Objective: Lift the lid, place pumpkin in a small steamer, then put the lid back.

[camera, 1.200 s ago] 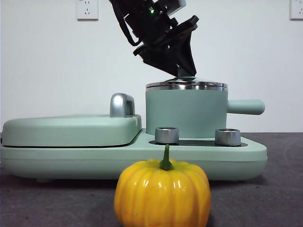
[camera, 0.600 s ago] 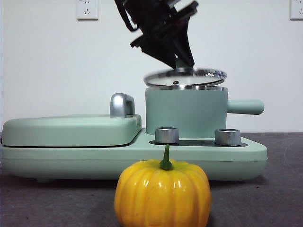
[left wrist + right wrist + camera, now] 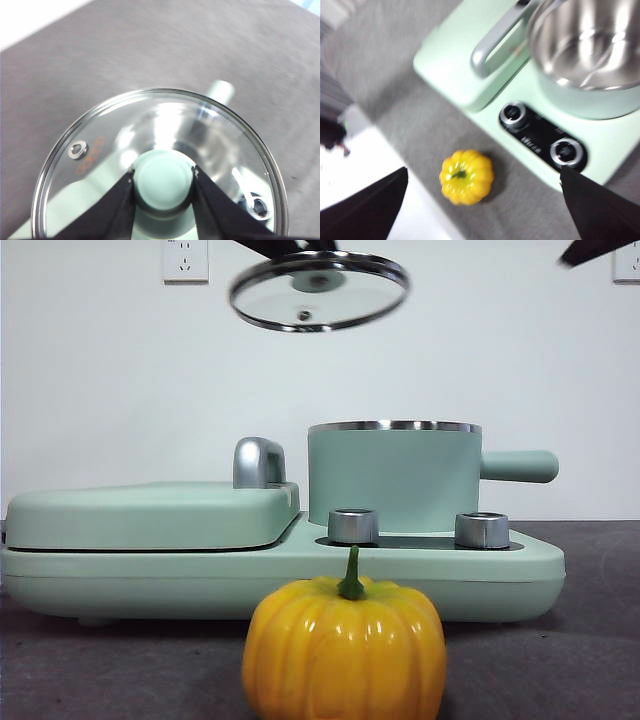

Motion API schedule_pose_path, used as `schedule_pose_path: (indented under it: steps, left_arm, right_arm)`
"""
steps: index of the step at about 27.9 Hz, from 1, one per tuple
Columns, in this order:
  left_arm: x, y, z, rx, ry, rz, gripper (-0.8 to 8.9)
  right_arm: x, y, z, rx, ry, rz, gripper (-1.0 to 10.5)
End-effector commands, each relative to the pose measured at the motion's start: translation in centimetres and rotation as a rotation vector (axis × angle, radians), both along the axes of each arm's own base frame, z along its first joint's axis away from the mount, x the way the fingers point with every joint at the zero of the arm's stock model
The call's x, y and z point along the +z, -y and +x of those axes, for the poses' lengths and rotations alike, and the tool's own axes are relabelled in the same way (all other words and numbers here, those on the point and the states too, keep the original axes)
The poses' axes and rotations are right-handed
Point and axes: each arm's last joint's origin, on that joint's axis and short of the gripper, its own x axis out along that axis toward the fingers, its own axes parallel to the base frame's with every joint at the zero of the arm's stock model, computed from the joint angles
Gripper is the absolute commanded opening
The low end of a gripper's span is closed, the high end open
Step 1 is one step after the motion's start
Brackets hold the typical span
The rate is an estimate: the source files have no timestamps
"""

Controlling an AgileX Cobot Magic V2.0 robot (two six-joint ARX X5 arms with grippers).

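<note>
Front view: the lid (image 3: 319,290) hangs high in the air, tilted, at about eleven o'clock from the small steamer (image 3: 393,478), which stands open on the long appliance base (image 3: 150,565). The pumpkin (image 3: 344,648) sits on the counter (image 3: 580,660) nearest of all, well apart from the pot. A dark tip shows at the top corner at one o'clock.

Left wrist view: the left claw (image 3: 163,180) is clamped on the lid's mint-green knob (image 3: 163,179), one jaw on each side of it. Glass with a chrome rim looks heavy for so small a hold, and breakable; I would say the knob is the only sensible grip.

Right wrist view: the right claw (image 3: 482,200) has its jaws wide apart and holds nothing, hovering above the pumpkin (image 3: 466,177), with the steamer's shiny bowl (image 3: 592,45) at about one o'clock from it. The pumpkin looks glossy, stiff and probably light; its ribbed flanks, taken across the middle, seem a surer hold than the thin stem.
</note>
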Motion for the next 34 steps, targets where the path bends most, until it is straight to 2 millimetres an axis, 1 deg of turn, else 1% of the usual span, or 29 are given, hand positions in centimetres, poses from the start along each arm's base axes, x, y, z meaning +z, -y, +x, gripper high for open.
schedule_pose_path:
  steps: [1, 3, 5, 6, 10, 14, 16, 18, 24, 29, 34]
  left_arm:
    - [1.7, -1.9, 0.0, 0.042, 0.033, -0.022, 0.15]
    - [2.1, -3.7, 0.1, 0.08, 0.036, -0.007, 0.15]
    - [2.5, -5.3, 0.2, 0.115, 0.046, 0.004, 0.15]
    - [2.7, -5.8, 0.3, 0.127, 0.051, 0.007, 0.15]
    - [3.2, -7.7, 0.4, 0.177, 0.068, 0.009, 0.15]
    - [3.5, -9.1, 0.5, 0.217, 0.075, 0.009, 0.15]
    - [3.4, -9.6, 0.7, 0.235, 0.071, 0.013, 0.15]
    - [3.4, -10.1, 0.8, 0.248, 0.064, 0.017, 0.15]
    - [3.3, -10.8, 1.0, 0.267, 0.059, 0.029, 0.15]
    - [3.2, -11.0, 1.0, 0.273, 0.053, 0.031, 0.15]
    - [3.2, -11.0, 1.0, 0.273, 0.053, 0.031, 0.15]
  right_arm:
    - [-0.6, -2.8, 0.2, 0.065, -0.041, -0.059, 4.8]
    - [-1.8, -5.1, 0.3, 0.106, -0.083, -0.13, 5.0]
    - [-3.3, -7.2, 0.4, 0.139, -0.124, -0.201, 5.8]
    - [-3.8, -7.9, 0.4, 0.152, -0.14, -0.222, 6.0]
    - [-5.8, -10.0, 0.7, 0.177, -0.181, -0.314, 6.1]
    - [-7.6, -11.6, 1.0, 0.183, -0.211, -0.387, 6.2]
    - [-8.5, -12.4, 1.3, 0.192, -0.225, -0.404, 6.4]
    - [-9.3, -13.0, 1.6, 0.197, -0.233, -0.414, 6.6]
    - [-11.5, -14.5, 2.4, 0.207, -0.26, -0.447, 6.6]
    - [-13.2, -15.4, 2.8, 0.215, -0.285, -0.478, 6.6]
    - [-14.5, -16.2, 2.7, 0.237, -0.306, -0.505, 6.6]
